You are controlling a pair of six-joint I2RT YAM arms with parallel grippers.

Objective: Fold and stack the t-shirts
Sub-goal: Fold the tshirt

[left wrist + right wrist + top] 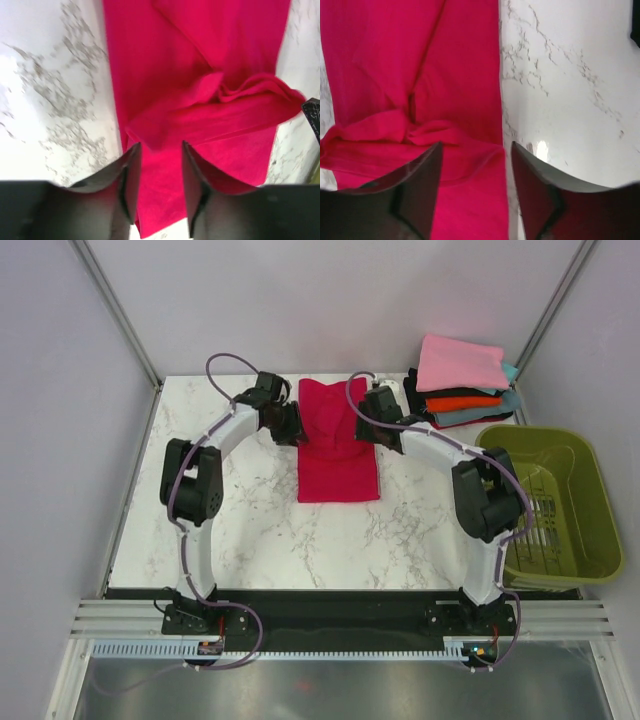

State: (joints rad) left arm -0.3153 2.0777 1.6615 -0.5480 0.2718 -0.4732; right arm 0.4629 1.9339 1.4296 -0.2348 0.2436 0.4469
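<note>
The crimson-red t-shirt point(338, 455) lies on the marble table as a long narrow strip, with a bunched ridge across its far part. My left gripper point(291, 426) is at its left edge and my right gripper point(366, 428) at its right edge. In the left wrist view the gripper point(160, 150) is open, fingers point(129, 172) straddling the red cloth point(200, 65) just behind the ridge. In the right wrist view the gripper point(475, 150) is open wide over the shirt's right edge point(465, 65). A stack of folded shirts point(462, 390), pink on top, then black, orange and teal-grey, sits at the far right.
The olive-green plastic basket point(585, 505) stands at the table's right edge, just near of the stack. White marble tabletop point(250, 530) shows to the left of and in front of the red shirt. Grey walls and metal frame posts close in the back.
</note>
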